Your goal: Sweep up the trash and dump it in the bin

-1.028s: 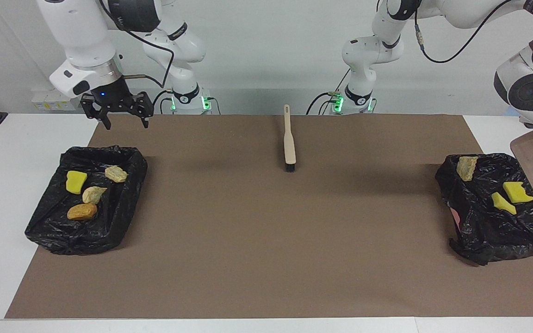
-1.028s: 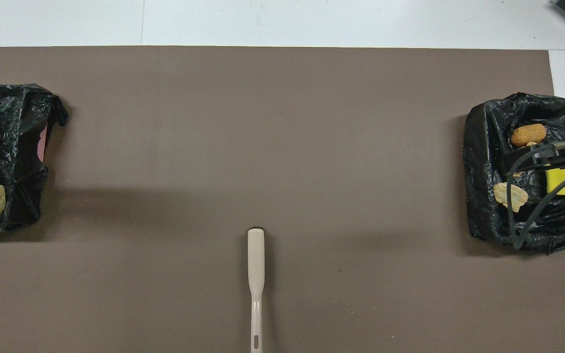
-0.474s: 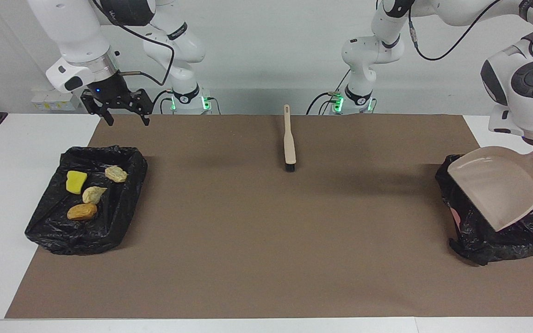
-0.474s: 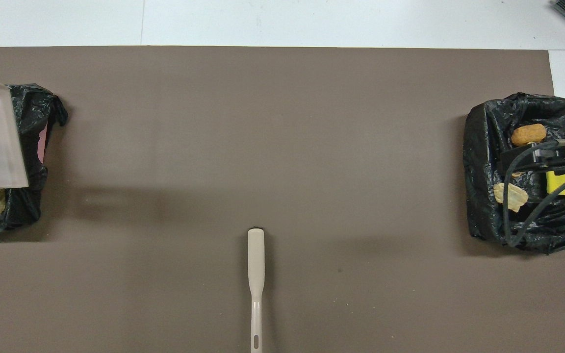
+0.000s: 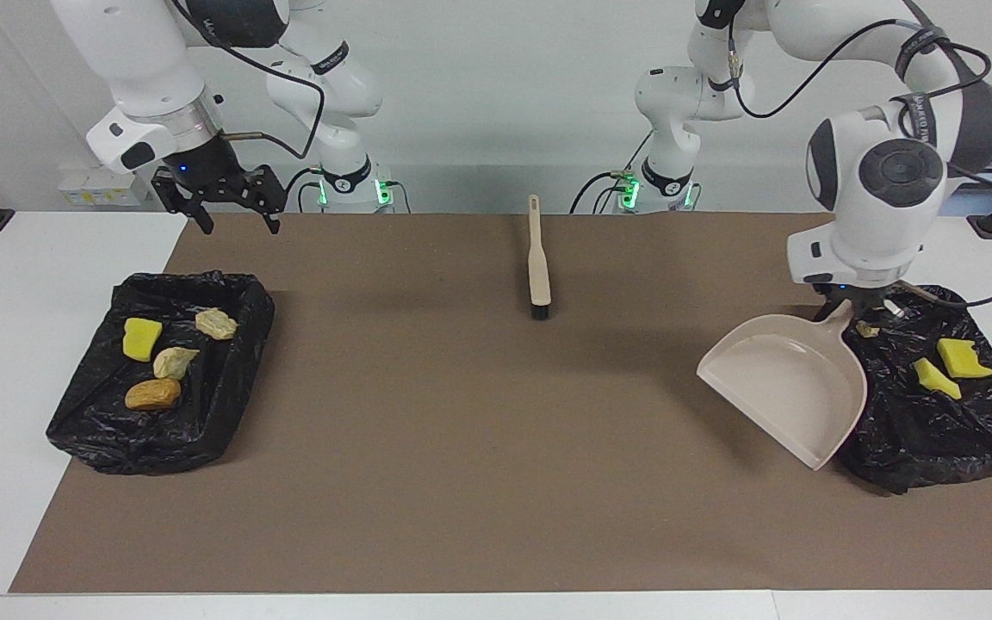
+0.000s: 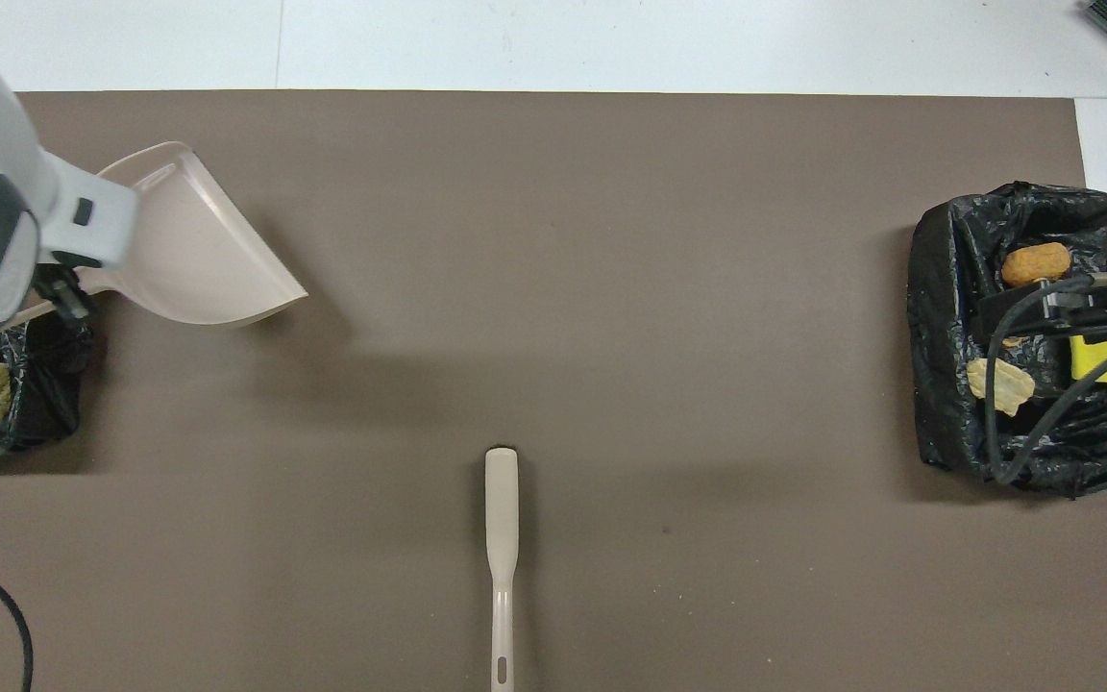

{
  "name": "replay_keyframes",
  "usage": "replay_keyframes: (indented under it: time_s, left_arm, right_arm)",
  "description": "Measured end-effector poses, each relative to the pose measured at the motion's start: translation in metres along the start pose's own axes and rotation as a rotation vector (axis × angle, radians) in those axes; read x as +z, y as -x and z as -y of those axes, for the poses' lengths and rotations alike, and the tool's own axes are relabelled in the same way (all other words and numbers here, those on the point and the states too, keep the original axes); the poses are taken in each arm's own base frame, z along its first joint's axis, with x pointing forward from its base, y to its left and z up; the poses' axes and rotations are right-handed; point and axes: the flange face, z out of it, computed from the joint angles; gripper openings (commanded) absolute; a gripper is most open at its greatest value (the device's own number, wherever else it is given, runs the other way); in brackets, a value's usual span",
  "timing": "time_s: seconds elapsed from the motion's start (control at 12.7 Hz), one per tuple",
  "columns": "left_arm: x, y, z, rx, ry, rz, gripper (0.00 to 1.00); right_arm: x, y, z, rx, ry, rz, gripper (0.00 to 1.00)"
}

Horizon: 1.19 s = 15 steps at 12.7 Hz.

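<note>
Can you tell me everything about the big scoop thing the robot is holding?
The dustpan is beige, smooth like plastic, with a wide flat scoop, raised side walls and a short handle. It is empty. The left gripper is shut on its handle, holding it tilted beside the black-lined bin at the left arm's end of the table.

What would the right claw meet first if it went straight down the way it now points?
Probably the brown mat near its edge; the right claw hangs open, pointing down, with the black-lined bin farther from the robots. Depth is unclear.
</note>
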Motion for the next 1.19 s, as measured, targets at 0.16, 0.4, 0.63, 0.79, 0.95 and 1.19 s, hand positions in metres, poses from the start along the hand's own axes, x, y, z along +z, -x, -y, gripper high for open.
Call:
replay_keyframes:
  time_s: [0.16,0.4,0.63,0.79,0.95,1.19]
  left_arm:
    - [-0.003,-0.040,-0.042,-0.155,0.045,-0.054,0.00]
    - [-0.009,-0.095,-0.097,-0.361,0.089,-0.140,0.00]
    - [-0.016,-0.145,-0.152,-0.490,0.103,-0.217,0.00]
    - [-0.024,-0.165,-0.179,-0.588,0.192,-0.271,0.00]
    - [-0.029,-0.180,-0.195,-0.700,0.257,-0.319,0.00]
    - [-0.027,-0.197,-0.209,-0.754,0.319,-0.352,0.00]
  right_arm:
    - [0.000,0.000,0.000,0.000,0.000,0.000,1.00]
    - [0.000,0.000,0.000,0.000,0.000,0.000,1.00]
    - [0.000,0.000,0.000,0.000,0.000,0.000,1.00]
    - [0.000,0.000,0.000,0.000,0.000,0.000,1.00]
    - [0.000,0.000,0.000,0.000,0.000,0.000,1.00]
    - [0.000,0.000,0.000,0.000,0.000,0.000,1.00]
